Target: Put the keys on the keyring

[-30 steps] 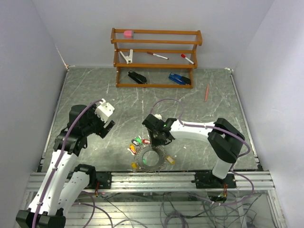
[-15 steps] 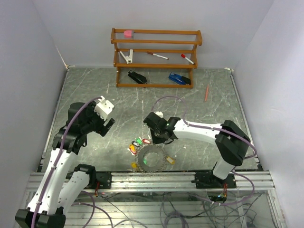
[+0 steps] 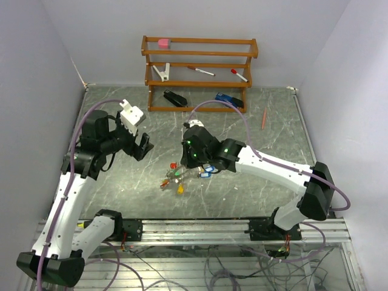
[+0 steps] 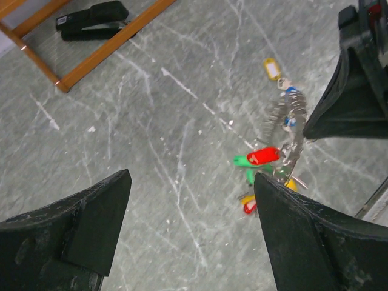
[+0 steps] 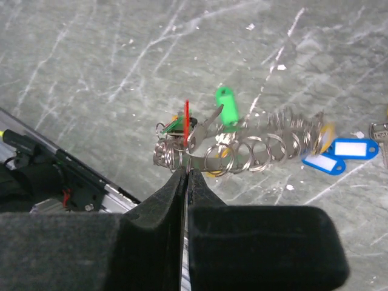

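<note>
My right gripper (image 3: 193,159) is shut on the keyring (image 5: 242,159), a grey metal band strung with small split rings and pinched at its edge between the fingertips (image 5: 185,173). It hangs above the table with the keys (image 3: 179,176) dangling from it: green (image 5: 225,106), red (image 5: 186,121) and yellow (image 5: 339,154) tags. In the left wrist view the keyring (image 4: 290,118) and a red tag (image 4: 265,156) hang below the right gripper (image 4: 351,91). My left gripper (image 3: 142,147) hovers open to the left, apart from them, with nothing between its fingers (image 4: 97,206).
A wooden rack (image 3: 199,73) stands at the back with a black stapler (image 3: 175,98), a blue stapler (image 3: 228,100), markers and a pink block. An orange pencil (image 3: 264,118) lies at the right. The metal rail (image 3: 194,229) runs along the near edge.
My right gripper shut on the keyring and lifted it from near the front rail toward the middle, the keys trailing. My left arm rose and moved back.
</note>
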{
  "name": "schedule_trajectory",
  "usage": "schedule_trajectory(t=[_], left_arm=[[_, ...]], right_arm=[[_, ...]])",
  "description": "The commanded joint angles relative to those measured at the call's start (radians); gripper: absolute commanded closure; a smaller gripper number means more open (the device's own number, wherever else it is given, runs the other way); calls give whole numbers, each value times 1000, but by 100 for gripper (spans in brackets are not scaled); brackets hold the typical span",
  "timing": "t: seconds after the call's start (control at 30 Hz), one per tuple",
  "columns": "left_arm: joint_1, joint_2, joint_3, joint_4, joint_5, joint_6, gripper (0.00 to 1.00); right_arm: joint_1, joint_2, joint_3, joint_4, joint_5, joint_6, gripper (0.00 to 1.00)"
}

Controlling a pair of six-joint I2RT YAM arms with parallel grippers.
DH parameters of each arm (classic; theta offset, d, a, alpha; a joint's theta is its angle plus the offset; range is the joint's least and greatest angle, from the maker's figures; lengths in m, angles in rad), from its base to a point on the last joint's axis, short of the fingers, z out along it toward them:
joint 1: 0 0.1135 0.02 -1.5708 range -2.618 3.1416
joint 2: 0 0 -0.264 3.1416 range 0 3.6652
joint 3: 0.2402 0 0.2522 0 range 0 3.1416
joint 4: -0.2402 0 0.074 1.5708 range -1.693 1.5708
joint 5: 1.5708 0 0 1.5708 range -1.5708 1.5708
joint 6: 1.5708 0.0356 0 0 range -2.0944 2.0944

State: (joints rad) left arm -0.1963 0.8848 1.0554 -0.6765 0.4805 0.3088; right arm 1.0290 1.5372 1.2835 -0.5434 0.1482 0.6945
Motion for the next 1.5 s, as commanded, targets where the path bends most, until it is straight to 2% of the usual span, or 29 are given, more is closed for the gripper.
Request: schedule_trajectory(t=[0.0,0.23,0.5,0.77,1.1,1.47], left_arm=[[3,24,52,16,95,-98,6],[3,26,23,97,175,-181,5],[3,29,-13,61,314,-170,0],[3,37,21,-67,260,-61,0],[3,32,-28,15,338,-103,0],[4,3,-93,25,385,-33,0]], right_arm=[[21,-26,61,38,2,-21,100],[44,-3,86,127,3,-44,100],[51,34,131,154,25,-48,100],[54,53,177,161,50,-56,100],[78,78,246,163,53,-62,100],[103,61,255,200,25,-44,100]])
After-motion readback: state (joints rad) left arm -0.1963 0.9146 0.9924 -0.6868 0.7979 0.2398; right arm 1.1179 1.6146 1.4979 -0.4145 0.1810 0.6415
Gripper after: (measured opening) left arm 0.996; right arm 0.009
